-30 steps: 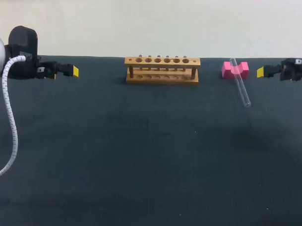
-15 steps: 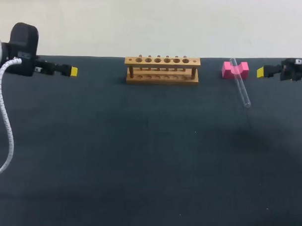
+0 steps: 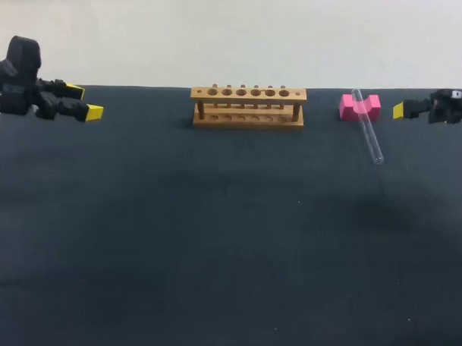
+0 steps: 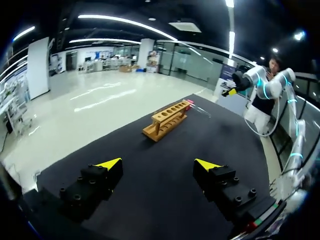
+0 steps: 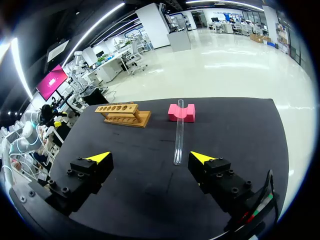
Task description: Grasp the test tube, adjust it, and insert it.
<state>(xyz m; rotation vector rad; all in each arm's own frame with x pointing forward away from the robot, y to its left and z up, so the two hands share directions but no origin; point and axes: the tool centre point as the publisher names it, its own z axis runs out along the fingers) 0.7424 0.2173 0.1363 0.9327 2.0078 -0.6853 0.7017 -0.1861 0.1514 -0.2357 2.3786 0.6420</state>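
A clear test tube (image 3: 368,131) lies slanted at the back right of the black table, its top end resting in the notch of a pink block (image 3: 346,107). A wooden rack (image 3: 248,106) with a row of holes stands at the back middle. My right gripper (image 3: 399,110) hangs open just right of the pink block. In its wrist view the right gripper (image 5: 150,157) has the tube (image 5: 178,136) and the pink block (image 5: 172,113) ahead of it, nothing between the fingers. My left gripper (image 3: 83,102) is open at the far left; its wrist view (image 4: 158,164) faces the rack (image 4: 165,120).
The black table (image 3: 228,241) stretches bare in front of the rack, the tube and the block. The rack (image 5: 123,114) stands to the left of the pink block, a short gap apart.
My left arm has drawn back toward the table's left edge and turned its gripper; its white cable has mostly left the view. The right arm, tube, block and rack have not moved.
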